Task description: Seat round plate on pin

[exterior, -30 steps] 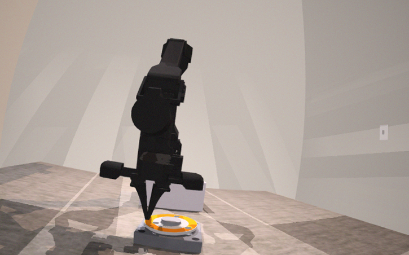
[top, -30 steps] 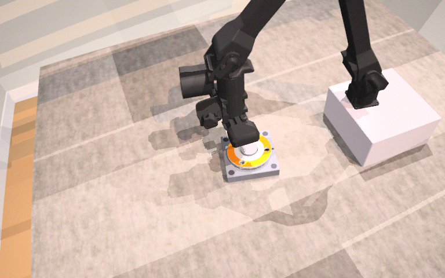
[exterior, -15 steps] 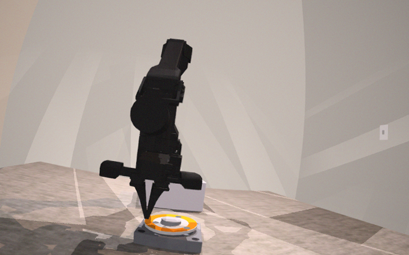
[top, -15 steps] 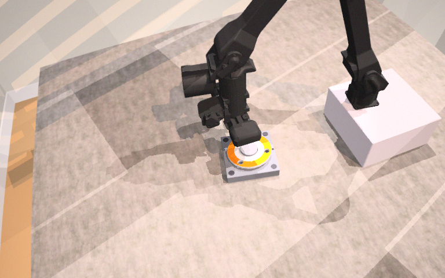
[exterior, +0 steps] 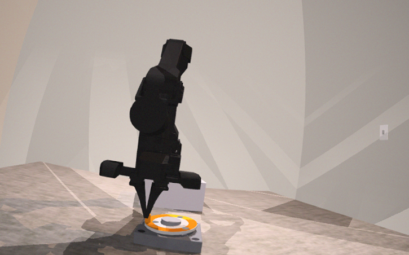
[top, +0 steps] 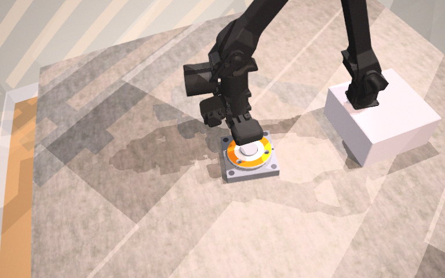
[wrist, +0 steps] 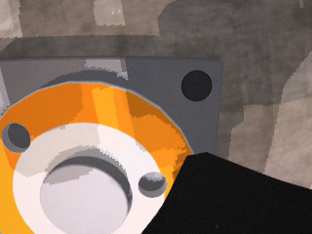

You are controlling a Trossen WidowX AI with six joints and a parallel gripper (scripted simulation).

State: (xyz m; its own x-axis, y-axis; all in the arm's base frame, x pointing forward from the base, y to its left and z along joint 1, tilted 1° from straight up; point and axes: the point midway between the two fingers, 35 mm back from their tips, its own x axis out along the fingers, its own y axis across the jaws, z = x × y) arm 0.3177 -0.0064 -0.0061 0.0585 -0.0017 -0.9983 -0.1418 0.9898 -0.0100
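Note:
The round plate (top: 249,152), an orange ring with a white inner band and a yellow patch, sits on the grey post (top: 248,150) of the square grey base (top: 251,160). My gripper (exterior: 146,215) is shut and empty. It points straight down, with its tips on the plate's (exterior: 170,226) near-left rim. In the wrist view the plate (wrist: 85,170) shows two small holes (wrist: 152,183), and the dark fingers (wrist: 228,221) cover its lower right. The pin is not visible, and I cannot tell whether the plate lies flat.
A white box (top: 380,114) carrying the arm's foot stands to the right of the base, and shows behind it in the exterior view (exterior: 176,195). The base has dark holes at its corners (wrist: 197,85).

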